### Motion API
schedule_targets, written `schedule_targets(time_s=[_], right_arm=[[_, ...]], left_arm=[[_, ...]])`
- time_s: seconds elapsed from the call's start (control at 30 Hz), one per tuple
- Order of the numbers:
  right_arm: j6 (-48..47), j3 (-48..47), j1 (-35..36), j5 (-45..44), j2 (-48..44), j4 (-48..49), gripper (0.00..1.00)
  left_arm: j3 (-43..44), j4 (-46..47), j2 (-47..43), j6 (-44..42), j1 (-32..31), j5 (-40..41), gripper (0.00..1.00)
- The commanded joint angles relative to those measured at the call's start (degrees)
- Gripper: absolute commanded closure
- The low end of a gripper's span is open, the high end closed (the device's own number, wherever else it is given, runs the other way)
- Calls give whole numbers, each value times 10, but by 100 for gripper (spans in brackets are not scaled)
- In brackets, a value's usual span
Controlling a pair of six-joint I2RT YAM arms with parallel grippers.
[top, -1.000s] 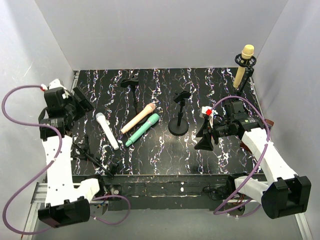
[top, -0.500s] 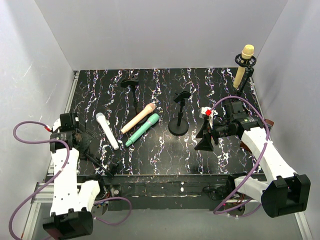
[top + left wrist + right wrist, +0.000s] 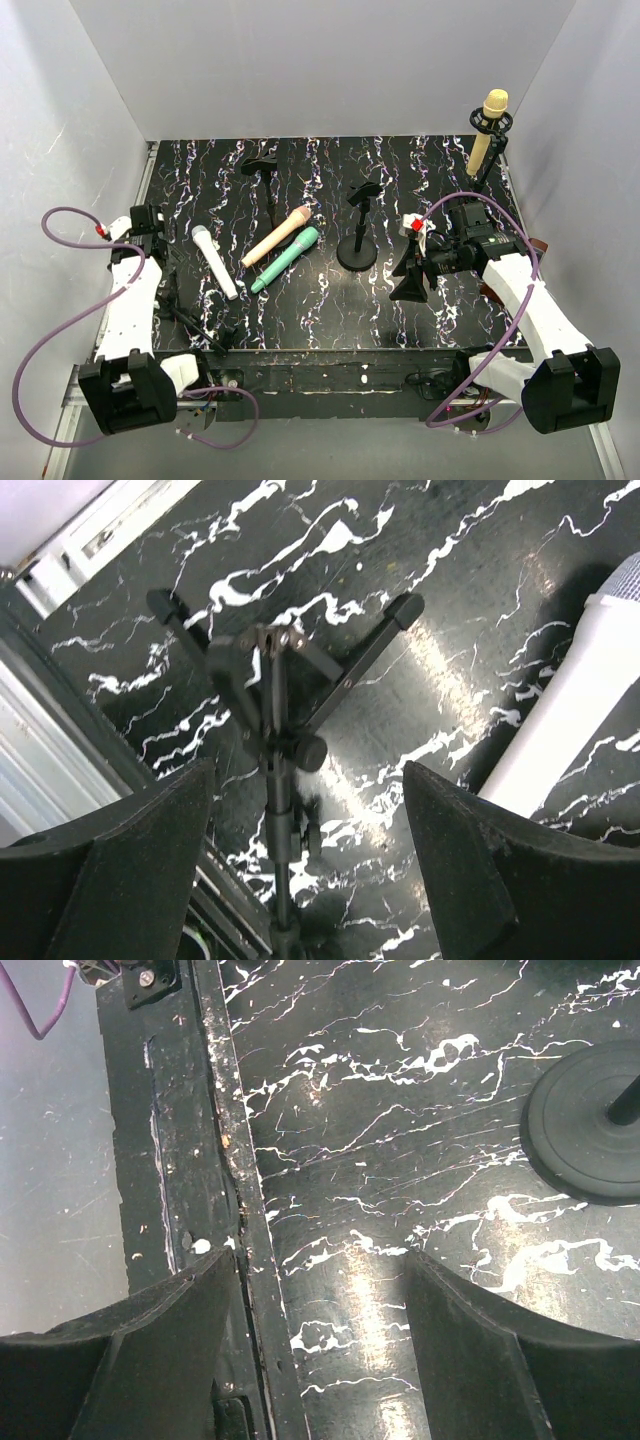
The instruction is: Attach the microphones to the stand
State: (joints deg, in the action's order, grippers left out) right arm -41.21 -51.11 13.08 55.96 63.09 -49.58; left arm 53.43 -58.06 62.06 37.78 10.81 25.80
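Left claw (image 3: pixel 163 268) (image 3: pixel 300 880) was wide open, gripping nothing. It hung nose-down over the left side of the table (image 3: pixel 330 325). Tripod stand (image 3: pixel 190 318) (image 3: pixel 270 680) sat right under it. In the wrist view the pole ran up through the gap between the fingers (image 3: pixel 110 870), with the legs splayed just past the tips. No contact with either finger was visible.

White mic (image 3: pixel 215 262) (image 3: pixel 570 720) lay flat just right of the left claw, head pointing away from the arm bases. Further right of that claw, peach-pink mic (image 3: pixel 277 237) and teal-green mic (image 3: pixel 285 259) lay side by side, roughly parallel, heads toward the far right. Couldn't tell whether those two touched. A thin clip stand (image 3: pixel 262 180) stood upright beyond them, well away from both claws.

Round-base stand (image 3: pixel 357 250) (image 3: pixel 590 1110) stood upright just left of the right claw, between it and the teal-green mic. Its disc base showed at the edge of the right wrist view.

Right claw (image 3: pixel 408 275) (image 3: pixel 315 1350) was also wide open with nothing in it. Only marble top and the table's edge strip showed between its fingers (image 3: pixel 130 1350).

Yellow-tan mic (image 3: pixel 488 130) sat in the clip of the corner stand (image 3: pixel 478 165), tilted head-up, well beyond the right claw at the far right corner.
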Motion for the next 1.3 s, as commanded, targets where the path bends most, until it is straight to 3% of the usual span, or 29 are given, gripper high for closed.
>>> schedule_targets(time_s=[0.0,0.27,0.4,0.47,0.73,0.87,1.0,1.07,1.27], right_arm=[[-11,-18,-6,9,-2,-8,25],[-11,-16,-17,14,-2,-7,25],[-12,-14,-25,18,-3,-10,25],[-12,-15,-34,22,-2,-9,25],[-23,-13,-46,25,3,-15,25],[-26,-2,-46,24,-7,-4,25],[-56,-3,-45,64,-16,-24,25],[-110,-20,-42,78,-14,-66,25],[-389,-160,-4,78,23,-324,25]], left_arm=[[-10,102,34,-74,18,17,26],[-39,211,123,-118,80,-12,41],[-47,233,156,-115,98,-52,86],[-38,226,147,-117,97,-65,100],[61,112,39,-110,97,-147,100],[110,66,32,-83,94,-256,100],[134,82,32,-54,64,-399,100],[149,94,30,-60,42,-454,100],[131,138,3,-42,-29,-568,100]])
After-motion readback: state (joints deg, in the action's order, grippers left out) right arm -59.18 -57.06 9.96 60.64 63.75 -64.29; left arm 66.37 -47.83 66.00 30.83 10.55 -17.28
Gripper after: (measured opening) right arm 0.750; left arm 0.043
